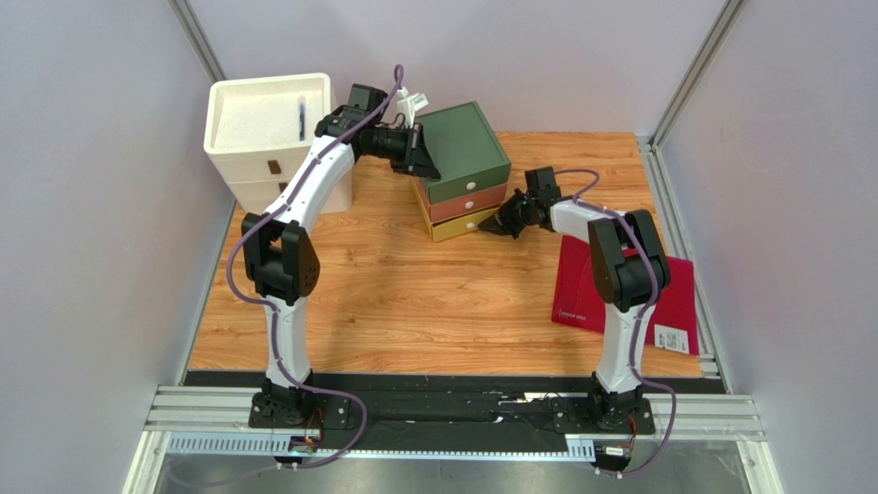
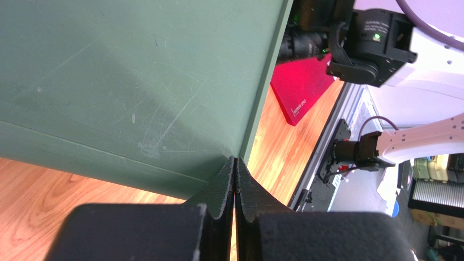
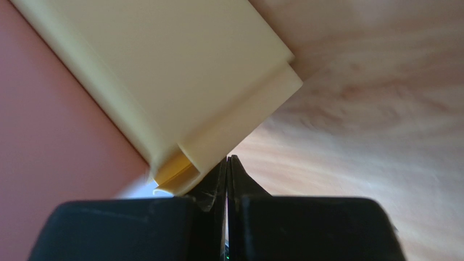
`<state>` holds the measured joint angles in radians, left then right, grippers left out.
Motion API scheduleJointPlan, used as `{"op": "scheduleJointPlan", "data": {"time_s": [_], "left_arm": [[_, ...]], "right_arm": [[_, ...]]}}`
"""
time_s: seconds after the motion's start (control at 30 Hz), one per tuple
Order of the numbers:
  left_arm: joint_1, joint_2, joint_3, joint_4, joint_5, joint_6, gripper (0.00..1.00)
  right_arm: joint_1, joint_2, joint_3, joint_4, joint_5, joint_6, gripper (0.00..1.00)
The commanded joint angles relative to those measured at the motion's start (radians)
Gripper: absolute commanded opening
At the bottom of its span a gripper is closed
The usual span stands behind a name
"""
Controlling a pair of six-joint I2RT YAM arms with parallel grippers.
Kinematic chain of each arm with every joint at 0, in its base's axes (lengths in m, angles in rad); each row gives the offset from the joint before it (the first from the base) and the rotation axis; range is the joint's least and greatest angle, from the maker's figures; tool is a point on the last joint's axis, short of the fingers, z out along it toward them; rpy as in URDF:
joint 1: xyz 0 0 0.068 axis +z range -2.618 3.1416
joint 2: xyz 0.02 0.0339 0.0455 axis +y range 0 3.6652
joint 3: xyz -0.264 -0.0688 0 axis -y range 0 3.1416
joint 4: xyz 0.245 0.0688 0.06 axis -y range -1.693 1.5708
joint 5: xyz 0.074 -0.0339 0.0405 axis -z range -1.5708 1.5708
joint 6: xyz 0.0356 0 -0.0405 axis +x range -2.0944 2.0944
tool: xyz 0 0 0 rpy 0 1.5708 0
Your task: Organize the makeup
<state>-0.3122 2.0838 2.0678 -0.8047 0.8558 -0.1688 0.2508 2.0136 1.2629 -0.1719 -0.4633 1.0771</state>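
**Top view.** Wooden table (image 1: 412, 298), visible grain. Drawer unit (image 1: 464, 144) at 12 o'clock of table centre: boxy matte plastic, green top, salmon middle, yellow drawer (image 1: 453, 228) lowest, with small round white knobs on the fronts. White bin (image 1: 242, 170) at 10 o'clock, grainy floor, holding one thin dark sliver (image 1: 301, 115) I cannot identify. Flat red folder (image 1: 618, 298) at 4 o'clock. No makeup is identifiable in any view; I judge it sits inside the drawers or the bin.

My left gripper (image 1: 417, 152) meets the unit's 9 o'clock side. My right gripper (image 1: 503, 223) is at the yellow drawer's 3 o'clock corner.

**Left wrist.** Fingers pinched together, empty. Tips sit against the scuffed green wall.

**Right wrist.** Jaws clenched on nothing. Tips are at the drawer's stepped, glossy corner lip.

**Handling (judgement).** Small cosmetics are likely light, hard-shelled and slick, and tubes may roll. Pinch across mid-body. The unit looks light and may slide, so brace it.
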Motion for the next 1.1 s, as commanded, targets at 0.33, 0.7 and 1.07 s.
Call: {"op": "scheduleJointPlan", "data": {"time_s": [0.33,0.7,1.07], "left_arm": [[0.018,0.052,-0.026,-0.123,-0.113,0.041,0.0],[0.021,-0.071,0.015,-0.031,-0.11,0.032,0.1],[0.025,-0.263,-0.106,0.042,-0.25,-0.014,0.01]], "right_arm": [[-0.004,0.008,0.086,-0.041,-0.054,-0.019,0.0],[-0.059,-0.24,0.032,-0.374,0.104,-0.297,0.0],[-0.183,0.023,0.344,-0.386,0.181,-0.374,0.0]]}}
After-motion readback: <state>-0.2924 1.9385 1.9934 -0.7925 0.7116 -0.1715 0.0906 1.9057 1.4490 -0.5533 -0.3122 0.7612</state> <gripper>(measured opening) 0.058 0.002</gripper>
